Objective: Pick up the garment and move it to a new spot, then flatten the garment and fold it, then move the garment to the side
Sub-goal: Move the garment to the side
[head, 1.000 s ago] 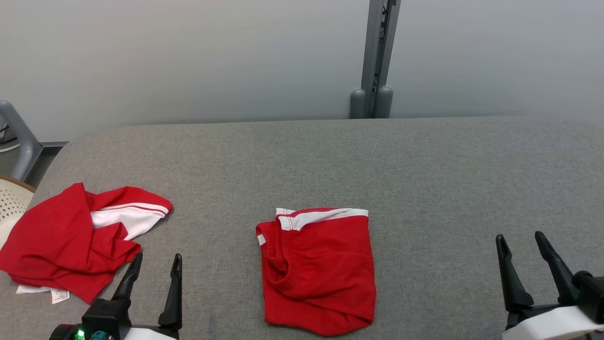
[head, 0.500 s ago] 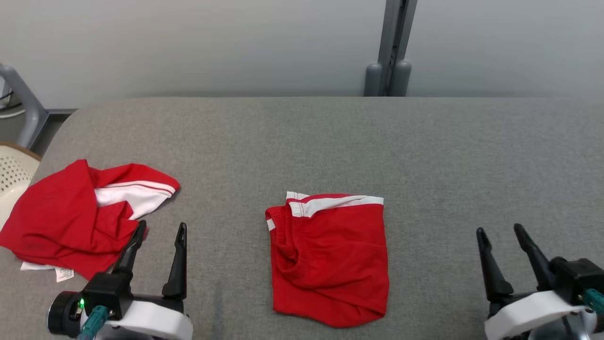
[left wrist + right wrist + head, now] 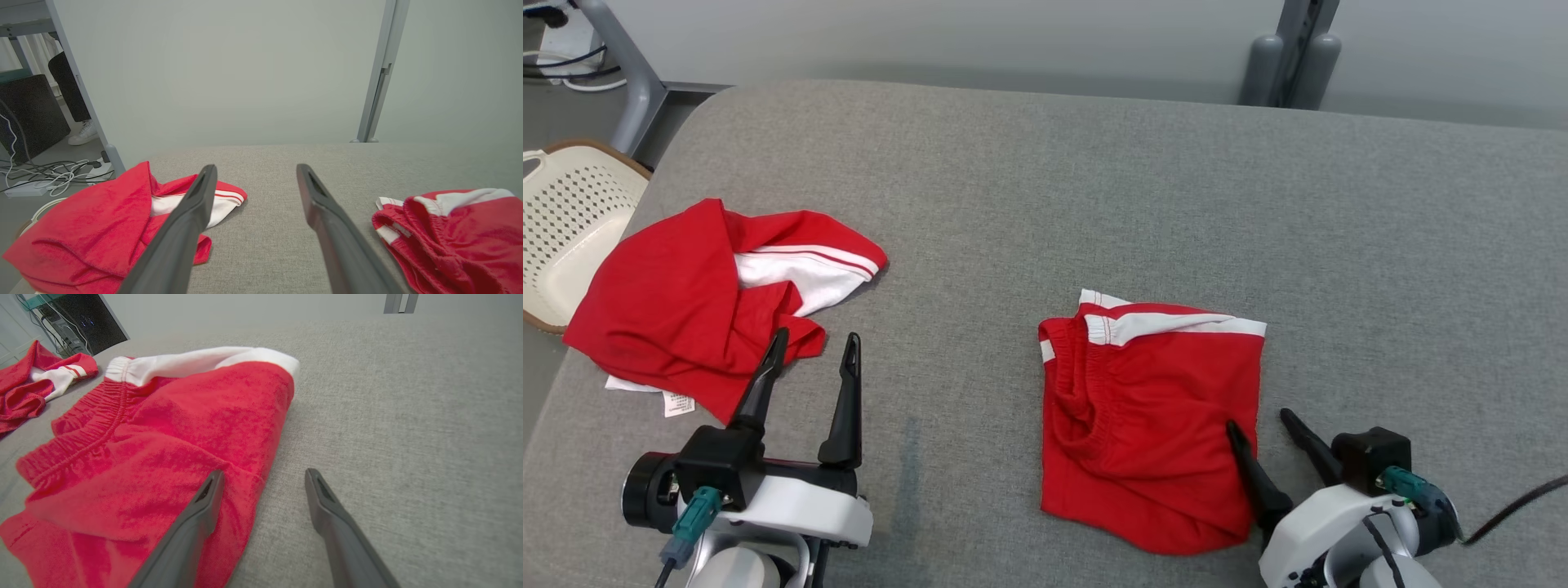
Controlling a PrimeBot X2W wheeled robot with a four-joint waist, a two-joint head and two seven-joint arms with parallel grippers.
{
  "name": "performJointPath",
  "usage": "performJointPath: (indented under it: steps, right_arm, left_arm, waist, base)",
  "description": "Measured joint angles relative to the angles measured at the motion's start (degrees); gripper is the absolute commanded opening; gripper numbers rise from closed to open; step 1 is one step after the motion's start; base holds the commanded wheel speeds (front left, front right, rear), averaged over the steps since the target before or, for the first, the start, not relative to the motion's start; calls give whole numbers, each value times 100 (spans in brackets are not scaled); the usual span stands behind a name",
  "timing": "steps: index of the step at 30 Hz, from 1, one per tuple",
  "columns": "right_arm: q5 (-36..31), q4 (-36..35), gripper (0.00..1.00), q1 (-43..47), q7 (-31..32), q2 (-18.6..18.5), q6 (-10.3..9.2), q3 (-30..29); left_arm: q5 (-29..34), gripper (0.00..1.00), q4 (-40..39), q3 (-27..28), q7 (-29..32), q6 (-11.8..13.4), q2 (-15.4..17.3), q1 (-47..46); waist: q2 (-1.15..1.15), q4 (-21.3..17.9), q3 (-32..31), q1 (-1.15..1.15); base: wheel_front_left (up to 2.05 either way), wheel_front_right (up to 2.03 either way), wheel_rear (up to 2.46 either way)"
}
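Head view: R end effector (image 3: 1257, 419) wide-spread astride garment (image 3: 1143, 408) rt edge

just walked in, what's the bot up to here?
Two-armed robot on a garment-folding job. The red shorts lie folded near the middle of the grey table. The right gripper is open at their right edge, one finger over the cloth and the other over bare table, nothing gripped yet. The left gripper is open too, empty, by a crumpled red and white garment at the table's left. Likely next: pinch that edge to shift the shorts aside.
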Motion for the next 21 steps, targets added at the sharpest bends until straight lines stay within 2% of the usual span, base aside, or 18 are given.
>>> performJointPath:
  steps: [3,4,5,6,7,14,21]
  right_arm:
    - [202,356,100,-181,19,9,0,258]
    - [270,430,80,-237,24,5,0,322]
    - [341,508,38,-304,41,-1,0,376]
    - [407,564,38,-358,44,-14,0,417]
    - [463,614,0,-408,36,-35,0,460]
    - [635,778,0,-586,-140,-221,10,719]
    - [610,854,0,-670,-255,-414,3,811]
  left_arm:
    - [1,100,43,7,-11,-14,-14,-54]
    - [1,100,49,11,-30,-16,-20,-84]
    - [1,100,54,15,-35,-18,-24,-103]
    - [2,100,59,20,-52,-18,-33,-108]
    - [3,100,68,24,-52,-18,-38,-109]
    - [48,100,112,62,-69,-18,-46,-113]
    - [156,100,20,64,-75,-22,74,-111]
  waist:
    - [0,53,60,0]
    - [0,63,72,0]
    - [0,69,82,0]
    - [0,70,91,0]
    - [0,66,100,0]
    - [0,-120,82,0]
    - [0,-599,15,0]
  base:
    - [0,0,0]
    - [0,0,0]
    - [0,0,0]
    - [0,0,0]
    - [0,0,0]
    - [0,0,0]
    - [0,0,0]
